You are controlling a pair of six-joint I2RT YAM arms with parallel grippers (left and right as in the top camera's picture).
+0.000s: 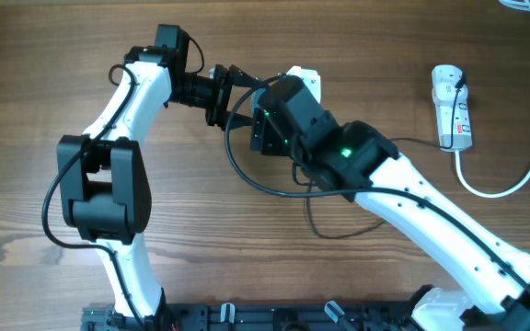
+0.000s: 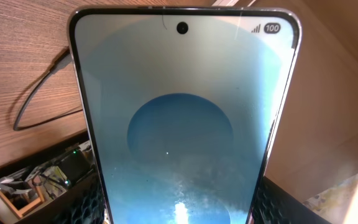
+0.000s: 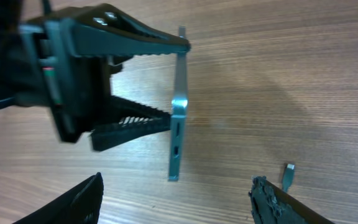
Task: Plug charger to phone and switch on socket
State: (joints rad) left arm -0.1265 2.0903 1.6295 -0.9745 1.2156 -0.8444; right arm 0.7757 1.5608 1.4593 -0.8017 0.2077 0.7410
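The wooden table (image 1: 26,276) runs under both of your arms. Your left arm rises from the near edge, folds at the elbow and reaches rightward across the far half. The left gripper (image 3: 178,81) is clamped on the phone (image 2: 179,124), one finger on each side edge. The phone's lit screen fills the left wrist view, and it stands edge-on in the right wrist view. Your right arm stretches in from the near right corner to meet it. The right gripper (image 3: 178,186) has its fingers spread wide, with the phone's lower end just ahead between them. The charger (image 3: 289,175) tip shows beside the right-hand finger; whether it touches is unclear. From overhead, the wrists hide most of the phone. Far right lies the socket (image 1: 451,108), its white cord (image 1: 504,188) curving away.
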